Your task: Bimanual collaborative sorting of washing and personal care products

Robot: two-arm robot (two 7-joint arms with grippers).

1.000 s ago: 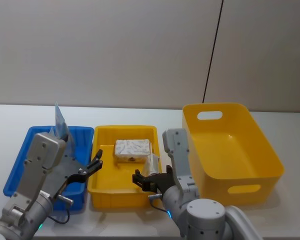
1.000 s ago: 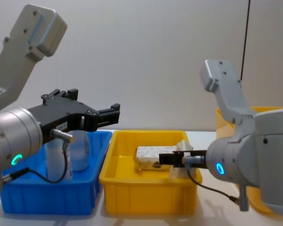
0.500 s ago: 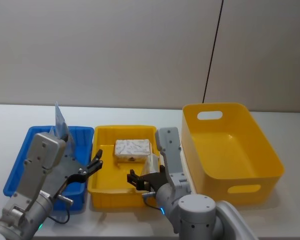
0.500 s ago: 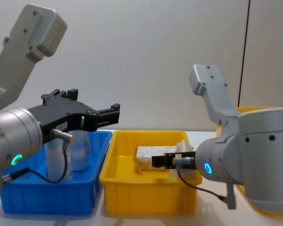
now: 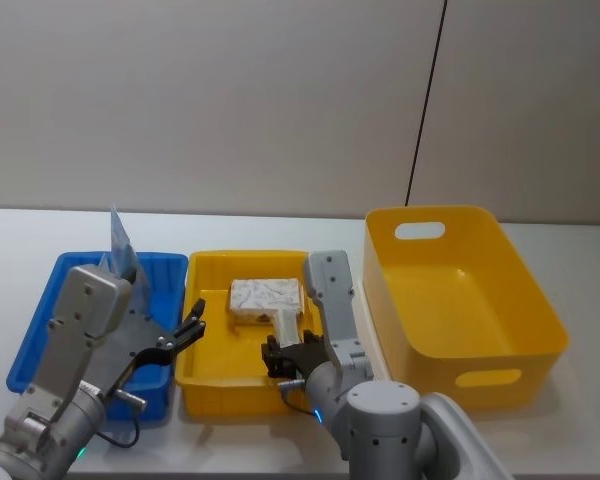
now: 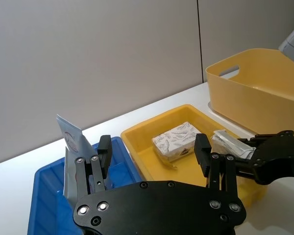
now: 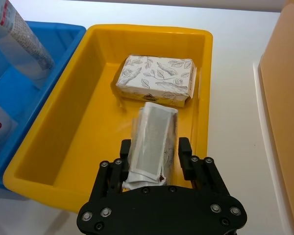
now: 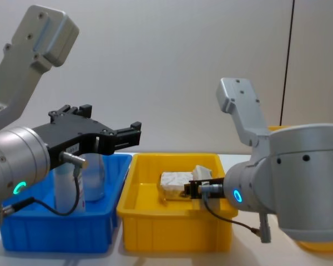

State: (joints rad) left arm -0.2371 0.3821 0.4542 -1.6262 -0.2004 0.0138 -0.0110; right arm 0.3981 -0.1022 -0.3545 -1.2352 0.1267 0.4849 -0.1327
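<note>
Cream block (image 7: pixel 152 139) between right gripper's closing fingers in yellow tray (image 7: pixel 147 30); left gripper (image 5: pixel 190 331) seemingly apart.

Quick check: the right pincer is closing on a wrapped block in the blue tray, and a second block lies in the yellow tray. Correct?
Not quite. The right pincer is closing on its block in the yellow tray, not the blue one; the right wrist view shows this. The other block does lie in the yellow tray.
</note>
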